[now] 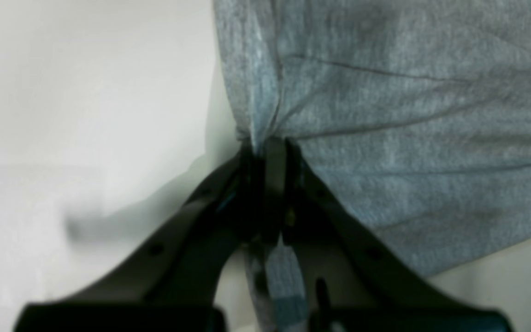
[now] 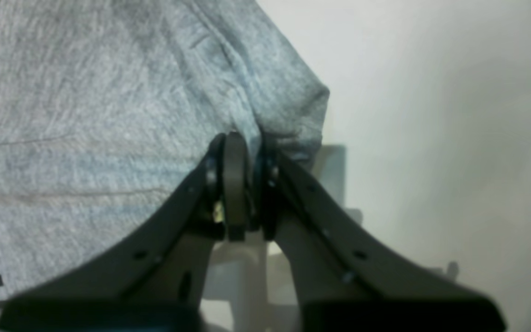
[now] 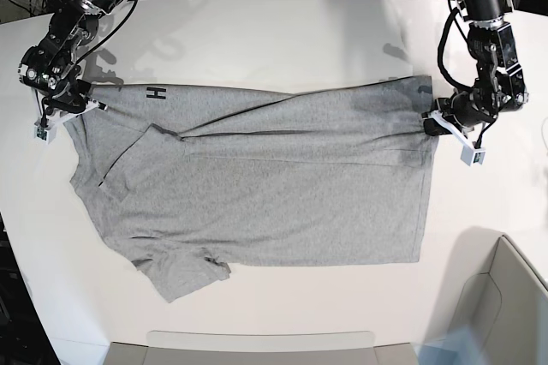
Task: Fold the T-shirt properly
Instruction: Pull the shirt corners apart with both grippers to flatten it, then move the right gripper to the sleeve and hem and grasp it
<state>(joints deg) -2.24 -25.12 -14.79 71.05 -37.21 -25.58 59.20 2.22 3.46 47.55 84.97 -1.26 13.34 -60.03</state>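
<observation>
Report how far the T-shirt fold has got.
Done: the far long edge of the T-shirt is folded over onto the body. In hand: the left gripper and right gripper pinch its two ends, jaws shut. Left: the near sleeve and the remaining folds.

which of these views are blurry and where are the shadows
Left wrist view: soft overall, the left gripper and the T-shirt blurred, a smeared grey shadow on the table at lower left. Right wrist view: also soft, the right gripper out of focus, corners darkened. Base view: sharp, evenly lit, faint arm shadows on the white tabletop near each gripper.
</observation>
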